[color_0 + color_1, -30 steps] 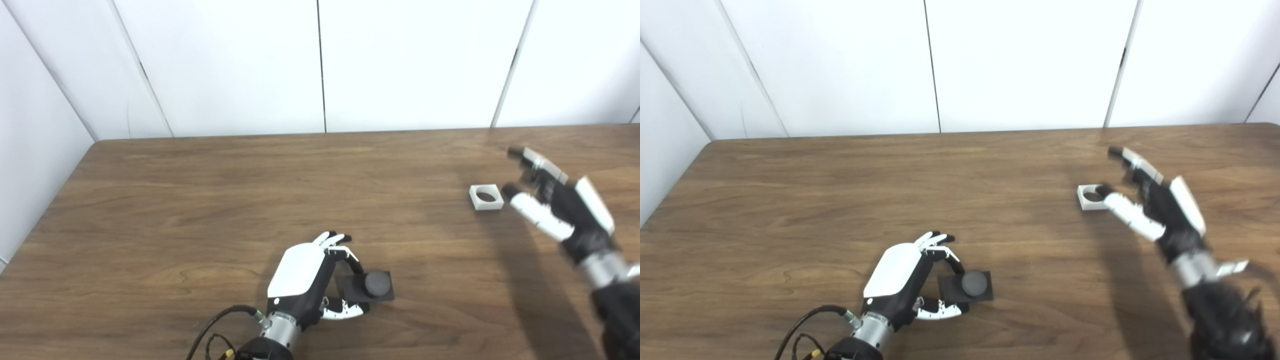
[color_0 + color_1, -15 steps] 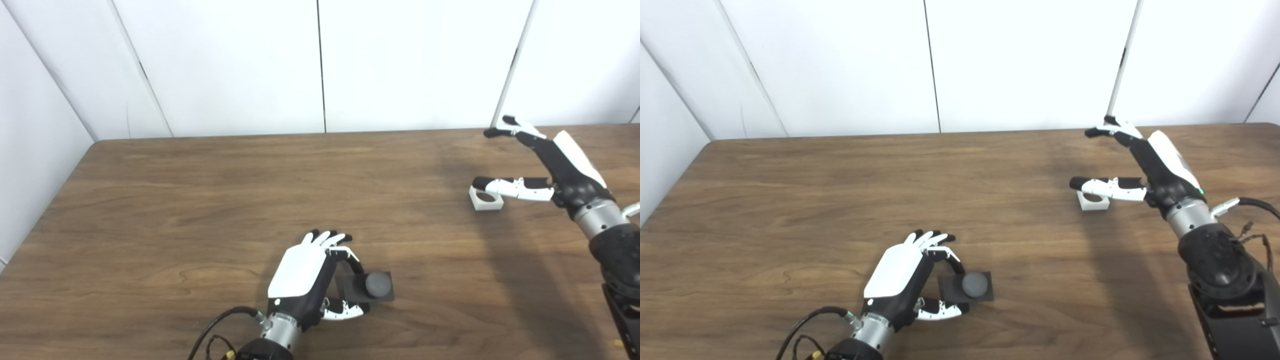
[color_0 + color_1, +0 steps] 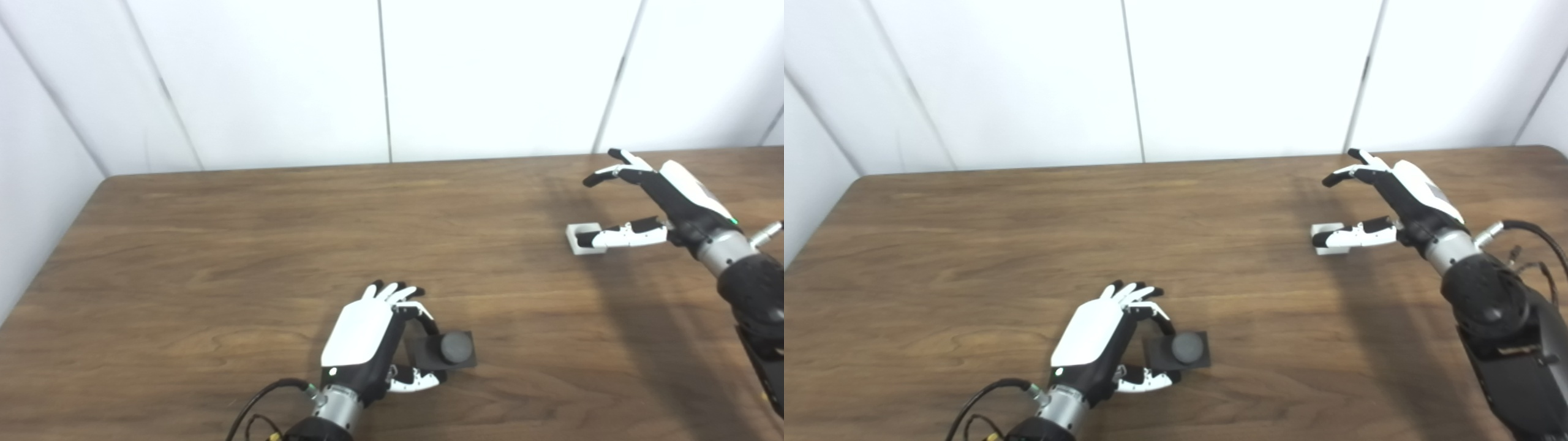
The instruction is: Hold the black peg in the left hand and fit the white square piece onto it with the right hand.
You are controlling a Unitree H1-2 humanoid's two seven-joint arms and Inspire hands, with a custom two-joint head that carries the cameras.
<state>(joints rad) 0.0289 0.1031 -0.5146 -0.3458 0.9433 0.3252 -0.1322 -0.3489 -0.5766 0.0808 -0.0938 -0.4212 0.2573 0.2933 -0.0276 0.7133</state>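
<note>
The white piece (image 3: 579,237) lies near the surface's (image 3: 245,245) right edge below the right hand's (image 3: 664,202) thumb, not yet gripped, while the left hand (image 3: 373,334) loosely cups the peg (image 3: 454,348) near the front edge; next, both must close.

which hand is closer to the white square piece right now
Right. The right hand is spread open over the white square piece, its thumb hovering well above it. The left hand is far off at the near edge, beside the black peg.
</note>
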